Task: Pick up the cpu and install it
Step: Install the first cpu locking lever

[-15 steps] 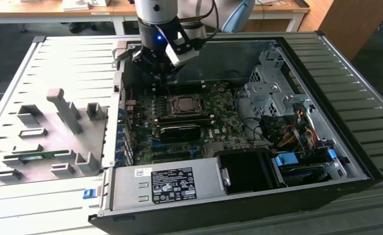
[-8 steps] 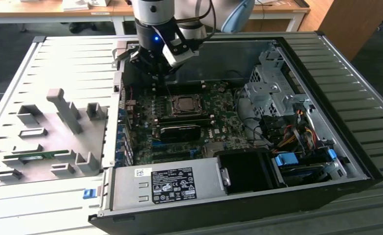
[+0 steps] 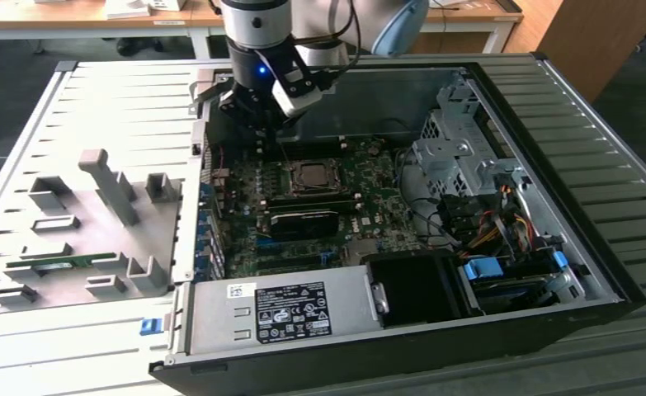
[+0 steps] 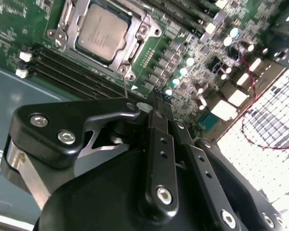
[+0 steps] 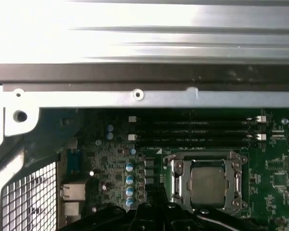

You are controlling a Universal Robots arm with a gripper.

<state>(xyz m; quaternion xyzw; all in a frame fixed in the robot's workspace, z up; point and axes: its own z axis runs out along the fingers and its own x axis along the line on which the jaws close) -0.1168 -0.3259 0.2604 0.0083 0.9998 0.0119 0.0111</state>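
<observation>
One cpu (image 4: 102,31), a thin, light, rigid chip with a slick metal lid and probably fragile contacts, best gripped by its opposite edges, already lies in the motherboard socket (image 5: 177,179) while the tool (image 4: 156,103) hovers nearby, clenched on nothing.
</observation>
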